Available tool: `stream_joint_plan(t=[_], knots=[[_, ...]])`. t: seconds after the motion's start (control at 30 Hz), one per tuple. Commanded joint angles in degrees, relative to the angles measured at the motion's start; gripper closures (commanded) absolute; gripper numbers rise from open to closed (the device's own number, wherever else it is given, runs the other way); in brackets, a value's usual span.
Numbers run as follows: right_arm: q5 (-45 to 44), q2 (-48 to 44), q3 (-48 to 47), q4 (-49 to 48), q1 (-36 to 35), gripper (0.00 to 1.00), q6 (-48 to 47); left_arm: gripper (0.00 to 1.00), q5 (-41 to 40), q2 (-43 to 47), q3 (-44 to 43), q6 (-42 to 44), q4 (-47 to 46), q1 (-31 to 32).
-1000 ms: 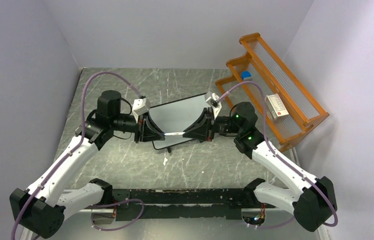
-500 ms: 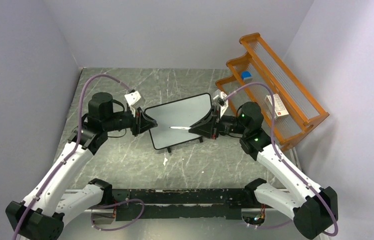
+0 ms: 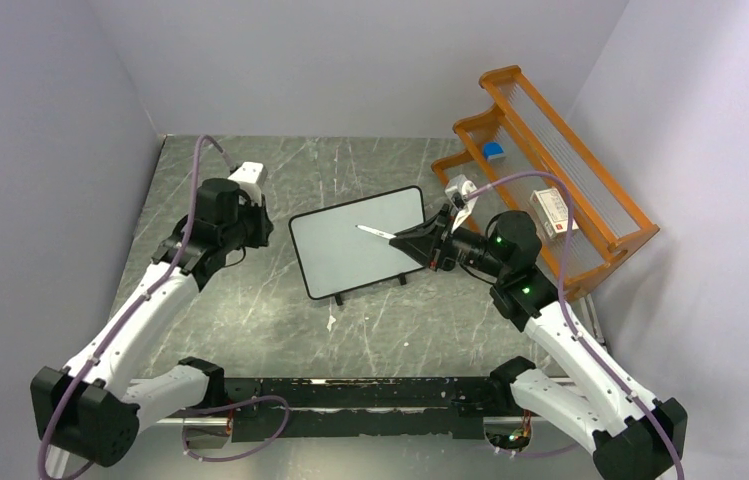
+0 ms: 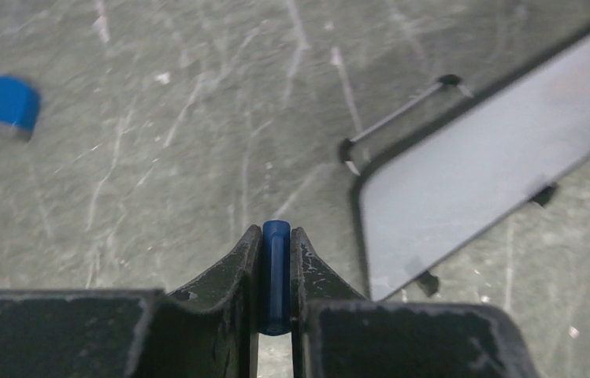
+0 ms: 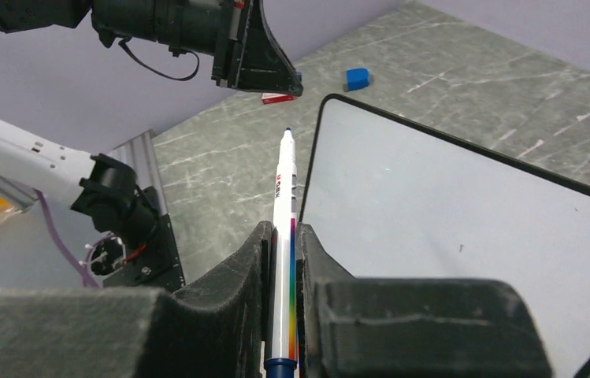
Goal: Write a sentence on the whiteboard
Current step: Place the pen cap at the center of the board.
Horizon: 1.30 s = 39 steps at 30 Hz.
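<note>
The whiteboard [image 3: 355, 255] lies at the table's middle, black-framed, its face blank; no sentence shows on it. My right gripper [image 3: 400, 237] is shut on a white marker [image 3: 375, 232] with a rainbow stripe, whose bare tip hangs over the board's upper part. In the right wrist view the marker [image 5: 283, 189] runs forward from the right gripper [image 5: 283, 230] beside the whiteboard [image 5: 465, 220]. My left gripper [image 3: 264, 222] stands left of the board, apart from it. It is shut on the marker's blue cap [image 4: 276, 268], as the left gripper [image 4: 276, 234] shows in its wrist view.
An orange rack [image 3: 550, 170] stands at the back right with a small blue thing [image 3: 492, 150] and a white box [image 3: 555, 213] on it. A blue eraser [image 4: 4, 105] and a red item [image 5: 276, 98] lie on the table left of the board.
The two grippers, together at the marker a second ago, have parted. The left arm drew back left with the cap; the right carried the uncapped marker back over the board.
</note>
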State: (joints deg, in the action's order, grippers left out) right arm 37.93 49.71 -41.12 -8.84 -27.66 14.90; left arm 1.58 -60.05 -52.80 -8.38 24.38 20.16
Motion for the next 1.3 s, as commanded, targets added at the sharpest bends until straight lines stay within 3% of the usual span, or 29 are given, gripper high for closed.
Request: stream_joint_plan(t=[0.0, 0.43, 0.8, 1.0, 1.27], knots=[[-4.29, -0.54, 0.53, 0.99, 0.32, 1.0, -1.32, 0.95, -9.37, -4.13, 2.41, -3.33, -0.21, -2.33], [-7.27, -1.15, 1.11, 2.46, 0.19, 1.0, -2.35, 0.92, -9.25, -21.8, 1.46, -3.06, -0.63, -11.25], [-6.71, -0.68, 1.22, 2.16, 0.22, 1.0, -2.15, 0.86, -8.86, -29.85, 0.71, -3.42, 0.32, -12.38], [-6.62, -0.38, 0.85, 2.75, 0.06, 1.0, -2.16, 0.71, -8.18, -29.87, 0.34, -3.41, 1.21, -12.43], [-8.98, 0.91, -0.58, 5.23, -1.32, 1.0, -2.77, 0.51, -6.37, -23.61, 1.13, -3.59, 1.95, -12.43]])
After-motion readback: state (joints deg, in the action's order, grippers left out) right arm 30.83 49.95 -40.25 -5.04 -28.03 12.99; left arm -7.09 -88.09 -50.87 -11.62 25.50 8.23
